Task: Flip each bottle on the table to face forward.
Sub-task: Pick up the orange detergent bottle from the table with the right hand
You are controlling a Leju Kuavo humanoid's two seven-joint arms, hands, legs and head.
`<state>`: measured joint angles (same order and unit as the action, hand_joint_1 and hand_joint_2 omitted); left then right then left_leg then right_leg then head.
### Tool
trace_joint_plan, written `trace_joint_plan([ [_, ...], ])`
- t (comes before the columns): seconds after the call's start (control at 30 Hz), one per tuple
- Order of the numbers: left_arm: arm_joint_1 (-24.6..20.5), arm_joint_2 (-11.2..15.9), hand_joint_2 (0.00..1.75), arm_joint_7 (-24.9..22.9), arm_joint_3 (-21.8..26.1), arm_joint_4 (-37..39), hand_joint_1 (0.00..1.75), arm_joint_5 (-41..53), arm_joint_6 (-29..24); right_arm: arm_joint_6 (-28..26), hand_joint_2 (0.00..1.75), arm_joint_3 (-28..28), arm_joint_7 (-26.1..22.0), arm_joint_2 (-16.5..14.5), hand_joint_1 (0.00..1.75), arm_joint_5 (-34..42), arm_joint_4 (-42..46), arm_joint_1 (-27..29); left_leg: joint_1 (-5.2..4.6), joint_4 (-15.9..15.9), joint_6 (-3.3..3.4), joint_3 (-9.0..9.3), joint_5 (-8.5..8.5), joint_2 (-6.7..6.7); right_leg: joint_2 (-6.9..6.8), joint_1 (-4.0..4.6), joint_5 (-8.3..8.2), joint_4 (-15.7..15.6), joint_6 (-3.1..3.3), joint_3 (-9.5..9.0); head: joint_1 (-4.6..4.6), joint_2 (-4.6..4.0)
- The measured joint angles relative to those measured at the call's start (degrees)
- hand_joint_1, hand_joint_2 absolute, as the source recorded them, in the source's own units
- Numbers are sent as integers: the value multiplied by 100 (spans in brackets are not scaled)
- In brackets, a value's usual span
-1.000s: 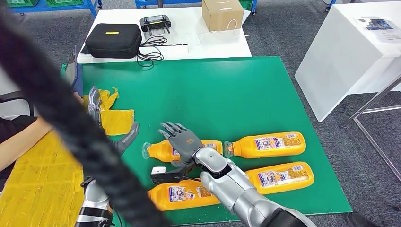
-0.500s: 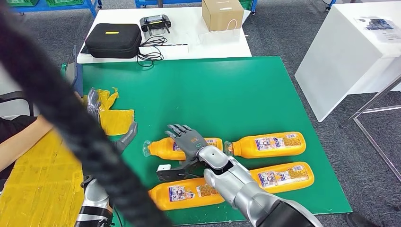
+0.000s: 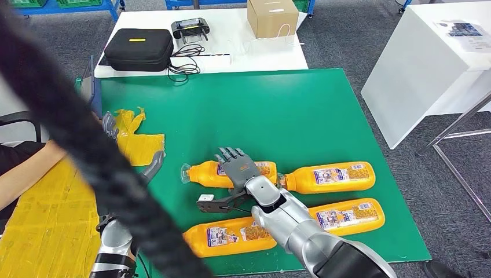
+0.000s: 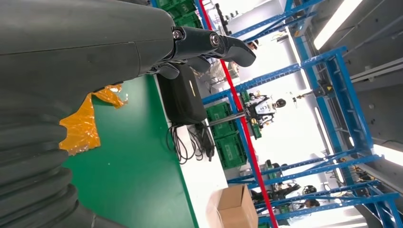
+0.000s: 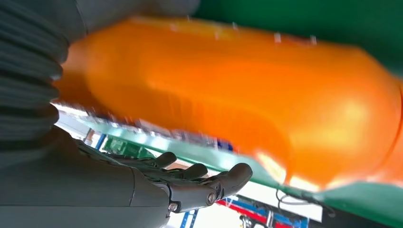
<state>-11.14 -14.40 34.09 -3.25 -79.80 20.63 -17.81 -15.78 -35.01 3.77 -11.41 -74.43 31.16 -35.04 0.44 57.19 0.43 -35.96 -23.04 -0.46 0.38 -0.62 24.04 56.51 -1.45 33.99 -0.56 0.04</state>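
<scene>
Four orange bottles lie on their sides on the green table (image 3: pixel 260 110). My right hand (image 3: pixel 238 171) rests flat on the far left bottle (image 3: pixel 202 173), fingers stretched over its label and thumb (image 3: pixel 212 204) held off to the side. The right wrist view has that bottle (image 5: pixel 237 95) blurred against the palm of the right hand (image 5: pixel 142 190). The other bottles are the far right one (image 3: pixel 330 176), the near right one (image 3: pixel 347 215) and the near left one (image 3: pixel 228 236). My left hand (image 3: pixel 150 169) hovers with spread fingers (image 4: pixel 214 45), holding nothing, partly behind a dark cable.
A thick dark ribbed cable (image 3: pixel 87 150) crosses the head view. Yellow plastic bags (image 3: pixel 142 145) lie at the table's left, beside a person's arm (image 3: pixel 23 168). Beyond stand a black case (image 3: pixel 139 49), a controller (image 3: pixel 190 28) and a cardboard box (image 3: pixel 272 16). A white table (image 3: pixel 428 58) stands at right.
My right hand has moved away from me and rightward, and the far left bottle under it has shifted the same way. The left hand has drawn slightly back to the left.
</scene>
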Motion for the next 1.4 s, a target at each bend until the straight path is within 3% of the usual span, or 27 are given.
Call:
trace_joint_plan([
  [0.17, 13, 0, 175, -19, 52, 0, 0, -15, 29, 39, 175, 44, 23, 0, 155, -21, -84, -14, 0, 0, 0, 0, 0, 0, 0, 0, 0, 0, 0, 0, 1, 0],
  [0.33, 22, 0, 175, -21, 72, 0, 0, -34, 39, 39, 175, 64, 22, 0, 175, -23, -133, -47, 0, 0, 0, 1, 0, 0, 0, 0, 0, 0, 0, -1, 1, 0],
  [0.6, 18, 0, 175, -29, 76, 25, 0, -57, 84, -10, 175, 206, -387, 0, 175, 242, -166, -71, 0, 0, 0, 1, 0, 0, 0, 0, 0, 0, 0, 0, 1, 0],
  [0.87, -30, 0, 175, -88, 5, 121, 0, -170, 457, -1235, 175, 779, -1093, -67, 175, 1104, 518, 350, 0, 1, 0, 0, 0, 0, 0, 0, 0, 0, 0, 2, 2, 0],
  [1.13, -87, 0, 175, -118, -83, 200, 0, -247, 619, -1405, 175, 1121, -1243, -95, 175, 1268, 1189, 661, 0, 1, 0, 0, 0, 0, 0, 0, 0, 0, 0, 3, 1, 0],
  [1.4, -167, 1, 175, -215, -321, 336, 0, -734, 1879, -2253, 175, 1618, -2160, -167, 175, 2221, 2252, 1246, -2, 1, 0, -2, -1, -2, -1, -1, 0, 0, 0, 3, 1, 0],
])
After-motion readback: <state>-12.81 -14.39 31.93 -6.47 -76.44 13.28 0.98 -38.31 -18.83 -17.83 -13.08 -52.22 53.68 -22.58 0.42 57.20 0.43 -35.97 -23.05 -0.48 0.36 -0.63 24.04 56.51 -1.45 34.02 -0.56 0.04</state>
